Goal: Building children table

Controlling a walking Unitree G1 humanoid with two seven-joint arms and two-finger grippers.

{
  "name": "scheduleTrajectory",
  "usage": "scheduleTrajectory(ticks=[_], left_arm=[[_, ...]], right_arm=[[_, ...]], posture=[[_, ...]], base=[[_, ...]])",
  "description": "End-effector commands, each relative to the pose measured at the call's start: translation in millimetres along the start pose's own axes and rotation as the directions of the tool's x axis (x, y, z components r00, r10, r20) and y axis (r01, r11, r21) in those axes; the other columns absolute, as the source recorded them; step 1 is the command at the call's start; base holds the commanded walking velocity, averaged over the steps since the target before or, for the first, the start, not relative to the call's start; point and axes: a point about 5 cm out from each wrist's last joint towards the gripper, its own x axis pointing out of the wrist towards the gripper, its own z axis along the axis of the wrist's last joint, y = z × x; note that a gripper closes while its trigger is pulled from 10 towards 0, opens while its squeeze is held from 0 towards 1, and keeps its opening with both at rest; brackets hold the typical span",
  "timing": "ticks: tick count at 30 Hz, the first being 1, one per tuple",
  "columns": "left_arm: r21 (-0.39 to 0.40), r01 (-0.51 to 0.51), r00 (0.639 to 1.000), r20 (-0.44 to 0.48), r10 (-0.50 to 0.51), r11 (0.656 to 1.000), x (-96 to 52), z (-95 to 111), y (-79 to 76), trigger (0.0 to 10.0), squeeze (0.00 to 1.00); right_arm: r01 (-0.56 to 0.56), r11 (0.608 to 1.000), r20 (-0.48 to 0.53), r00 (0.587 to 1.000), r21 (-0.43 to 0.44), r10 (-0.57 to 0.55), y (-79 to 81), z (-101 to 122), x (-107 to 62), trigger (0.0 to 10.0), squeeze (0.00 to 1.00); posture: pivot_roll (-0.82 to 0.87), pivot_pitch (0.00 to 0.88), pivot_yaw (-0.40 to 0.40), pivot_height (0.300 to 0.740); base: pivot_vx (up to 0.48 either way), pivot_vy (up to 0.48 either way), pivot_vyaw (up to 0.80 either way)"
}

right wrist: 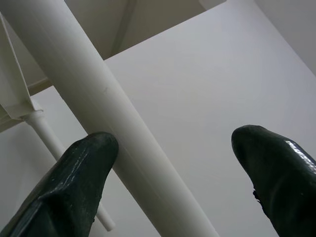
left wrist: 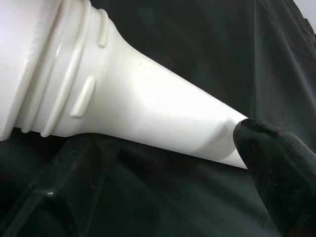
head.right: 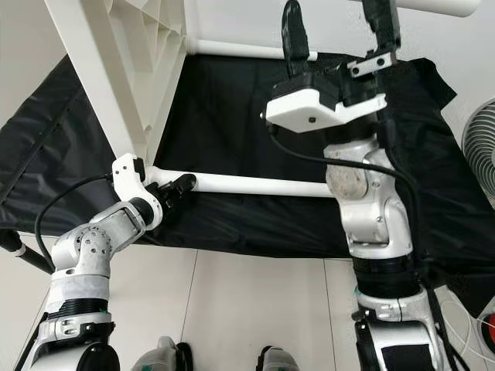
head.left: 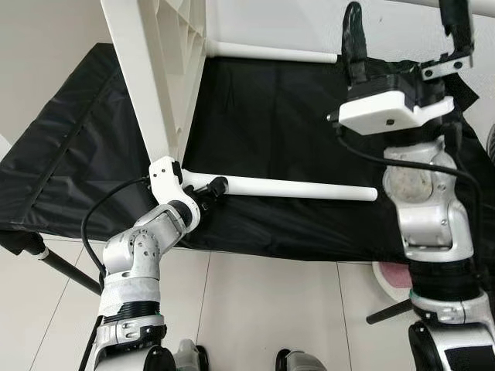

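The white children's table top (head.left: 155,69) stands on its edge at the upper left, its legs pointing right over a black cloth. My left gripper (head.left: 210,188) is shut on the lowest white leg (head.left: 294,188) near its threaded base; in the left wrist view one black fingertip (left wrist: 276,163) presses against that leg (left wrist: 148,103). My right gripper (head.left: 406,31) is raised at the upper right and stands wide open. In the right wrist view a white leg (right wrist: 98,113) runs between its fingers, close beside one fingertip (right wrist: 84,168). Another leg (head.left: 271,52) juts out farther back.
The black cloth (head.left: 294,116) covers a low surface that ends just ahead of my feet, with pale floor tiles (head.left: 263,309) below. A black tube (head.left: 62,267) pokes out at the lower left. A fan (head.right: 481,147) stands at the right, and a pink item (head.left: 393,277) lies on the floor.
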Motion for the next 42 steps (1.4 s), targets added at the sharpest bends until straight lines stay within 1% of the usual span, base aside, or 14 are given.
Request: scheduleTrajectory(ticks=[1, 2, 7, 8, 11, 14, 22, 27, 31, 34, 38, 39, 40, 42], left_arm=[[0.019, 0.009, 0.999, 0.037, -0.010, 1.000, 1.8, 9, -3.9, 10.0, 0.00], [0.021, 0.010, 0.999, 0.039, -0.011, 1.000, 2.4, 10, -4.2, 10.0, 0.00], [0.023, 0.011, 0.999, 0.039, -0.012, 1.000, 3.2, 11, -4.3, 10.0, 0.00], [0.024, 0.011, 0.999, 0.038, -0.012, 1.000, 3.2, 10, -4.5, 10.0, 0.00], [0.023, 0.012, 0.999, 0.037, -0.013, 1.000, 3.7, 10, -4.9, 10.0, 0.00], [0.023, 0.014, 0.999, 0.034, -0.015, 1.000, 4.4, 9, -5.4, 10.0, 0.00], [0.025, 0.018, 0.999, 0.034, -0.018, 1.000, 5.4, 9, -6.3, 10.0, 0.00], [0.027, 0.015, 0.999, 0.037, -0.016, 1.000, 5.4, 9, -6.0, 10.0, 0.00], [0.030, 0.012, 0.999, 0.035, -0.013, 0.999, 5.7, 10, -4.6, 10.0, 0.00], [0.041, 0.011, 0.999, 0.031, -0.012, 0.999, 7.9, 10, -4.2, 10.0, 0.00], [0.040, 0.011, 0.999, 0.031, -0.012, 0.999, 8.3, 10, -4.3, 10.0, 0.00], [0.039, 0.015, 1.000, 0.026, -0.016, 0.999, 9.3, 9, -5.2, 10.0, 0.00], [0.036, 0.019, 1.000, 0.021, -0.020, 0.999, 10.5, 7, -6.4, 10.0, 0.00], [0.034, 0.023, 1.000, 0.017, -0.023, 0.999, 11.4, 6, -7.2, 10.0, 0.00]], right_arm=[[-0.012, 1.000, 0.001, 1.000, 0.011, 0.012, -3.4, -2, 5.9, 10.0, 0.00], [-0.067, 0.998, 0.010, 0.998, 0.021, 0.066, -4.1, -4, 15.1, 10.0, 0.00], [-0.102, 0.994, 0.018, 0.995, 0.031, 0.101, -6.0, -6, 23.5, 10.0, 0.00], [-0.141, 0.989, 0.016, 0.990, 0.040, 0.140, -5.7, -8, 28.2, 10.0, 0.00], [-0.164, 0.985, 0.023, 0.986, 0.044, 0.164, -7.6, -9, 33.9, 10.0, 0.00], [-0.287, 0.958, 0.037, 0.957, 0.011, 0.287, -6.1, -11, 43.9, 10.0, 0.00], [-0.436, 0.900, 0.048, 0.899, -0.014, 0.436, 5.6, -13, 41.8, 10.0, 0.00], [-0.455, 0.890, 0.051, 0.889, -0.020, 0.456, 7.6, -12, 42.4, 10.0, 0.00], [-0.454, 0.890, 0.092, 0.885, -0.047, 0.456, 4.5, -4, 52.8, 10.0, 0.00], [-0.431, 0.899, 0.118, 0.891, -0.076, 0.438, -4.2, 3, 66.6, 10.0, 0.00], [-0.425, 0.902, 0.121, 0.894, -0.078, 0.432, -6.1, 4, 68.7, 10.0, 0.00], [-0.426, 0.901, 0.127, 0.892, -0.086, 0.434, -10.5, 4, 72.8, 10.0, 0.00], [-0.429, 0.897, 0.137, 0.887, -0.102, 0.440, -15.7, 4, 76.6, 0.0, 0.00], [-0.432, 0.895, 0.144, 0.884, -0.114, 0.445, -19.3, 4, 79.1, 0.0, 0.00]], posture=[[-0.08, 0.123, 0.064, 0.740], [-0.09, 0.123, 0.063, 0.740], [-0.10, 0.123, 0.065, 0.740], [-0.10, 0.123, 0.065, 0.740], [-0.11, 0.122, 0.068, 0.740], [-0.12, 0.121, 0.070, 0.740], [-0.12, 0.117, 0.069, 0.740], [-0.12, 0.119, 0.068, 0.740], [-0.12, 0.119, 0.068, 0.740], [-0.13, 0.116, 0.086, 0.740], [-0.13, 0.116, 0.086, 0.740], [-0.15, 0.117, 0.093, 0.740], [-0.16, 0.117, 0.091, 0.740], [-0.16, 0.117, 0.091, 0.740]], base=[[0.000, 0.000, 0.00], [0.000, 0.000, 0.00], [0.000, 0.000, 0.00], [0.000, 0.000, 0.00], [0.000, 0.000, 0.00], [0.000, 0.000, 0.00], [0.000, 0.000, 0.00], [0.000, 0.000, 0.00], [0.000, 0.000, 0.00], [0.000, 0.000, 0.00], [0.000, 0.000, 0.00], [0.000, 0.000, 0.00], [0.000, 0.000, 0.00], [0.000, 0.000, 0.00]])
